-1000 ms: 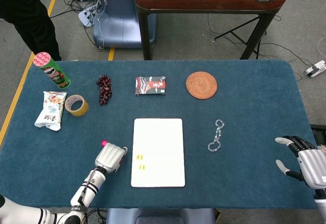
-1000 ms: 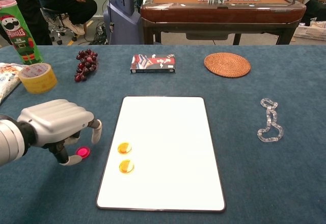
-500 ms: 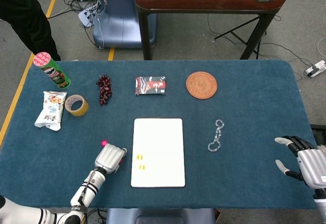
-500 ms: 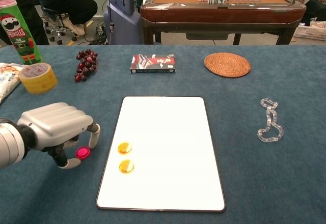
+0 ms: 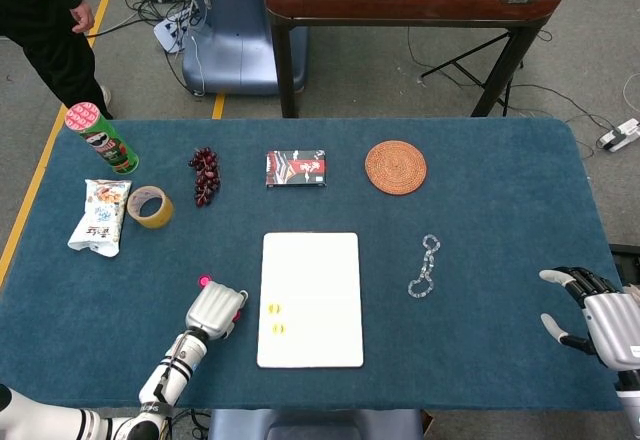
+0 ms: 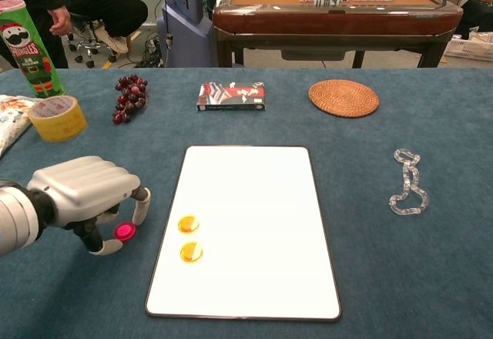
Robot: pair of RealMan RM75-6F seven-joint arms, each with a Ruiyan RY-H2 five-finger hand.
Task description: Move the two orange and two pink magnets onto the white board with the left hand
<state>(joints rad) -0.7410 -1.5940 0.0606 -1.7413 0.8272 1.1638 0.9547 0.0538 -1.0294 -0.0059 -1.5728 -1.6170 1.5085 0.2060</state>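
The blue bench (image 5: pixel 480 360) carries my white board (image 6: pixel 254 200), with two orange magnets (image 6: pixel 189 223) on its left part. Behind it lie a card box (image 6: pixel 232 96), a woven coaster (image 6: pixel 343 98), grapes (image 6: pixel 129 96), a tape roll (image 6: pixel 56 117) and a chip can (image 6: pixel 28 46). My left hand (image 6: pixel 81 196) curls over one pink magnet (image 6: pixel 125 231), fingertips touching it; another pink magnet (image 5: pixel 204 281) sits just beyond. My right hand (image 5: pixel 600 320) hangs spread, holding nothing.

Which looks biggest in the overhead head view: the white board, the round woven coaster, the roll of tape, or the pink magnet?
1. white board
2. woven coaster
3. roll of tape
4. pink magnet, a tiny dot beside the left hand
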